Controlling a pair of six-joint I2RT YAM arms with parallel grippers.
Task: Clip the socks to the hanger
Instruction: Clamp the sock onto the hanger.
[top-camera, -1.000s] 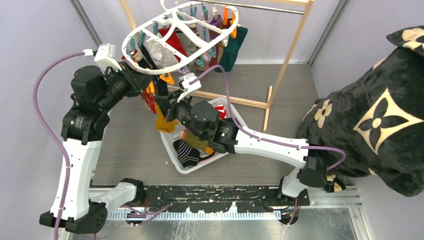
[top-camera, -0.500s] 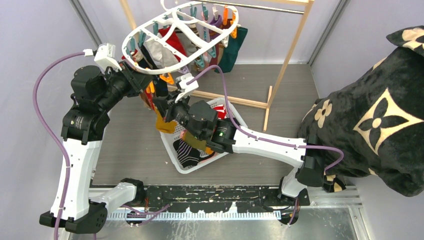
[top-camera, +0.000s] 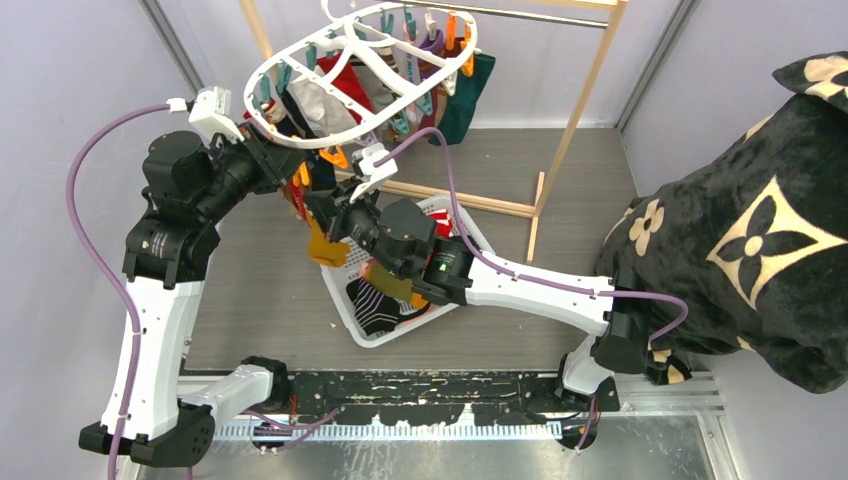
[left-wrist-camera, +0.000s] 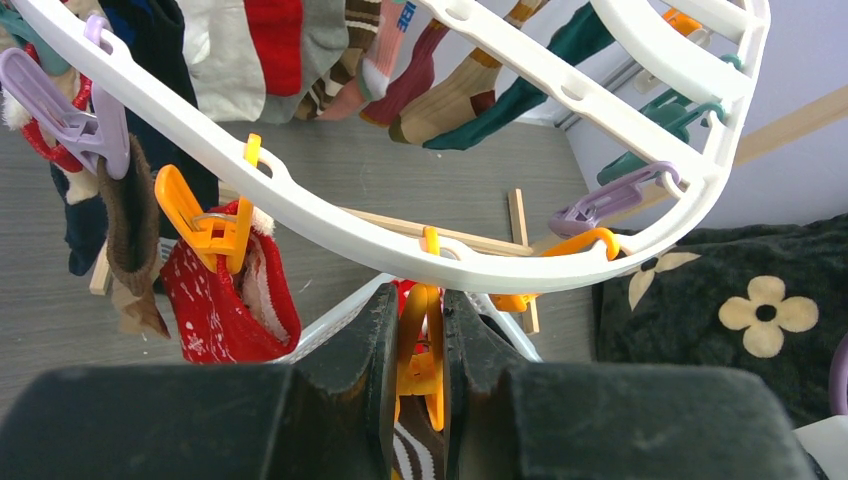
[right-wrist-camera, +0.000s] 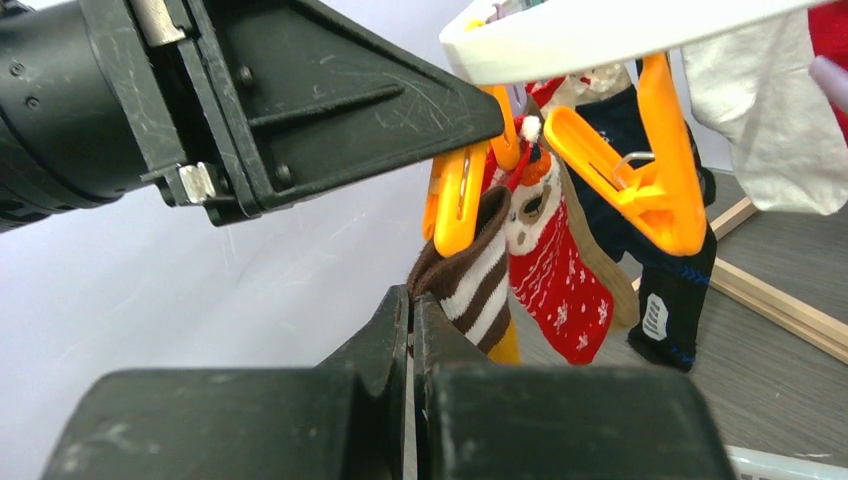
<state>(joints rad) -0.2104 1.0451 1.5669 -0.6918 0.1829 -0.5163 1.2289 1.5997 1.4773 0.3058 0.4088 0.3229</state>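
Closer to hanger (left-wrist-camera: 330, 225) rim now, right gripper (right-wrist-camera: 410, 300) clamps striped sock (right-wrist-camera: 478, 282), cuff edge touching orange peg (right-wrist-camera: 455, 200); left gripper (left-wrist-camera: 420, 300) squeezes that peg.

Left tool (left-wrist-camera: 420, 305) pinching, right tool (right-wrist-camera: 412, 300) clamped

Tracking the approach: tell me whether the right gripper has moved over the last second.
Yes: slightly up-left in the top view, the right gripper nearer the hanger, farther off the white basket.
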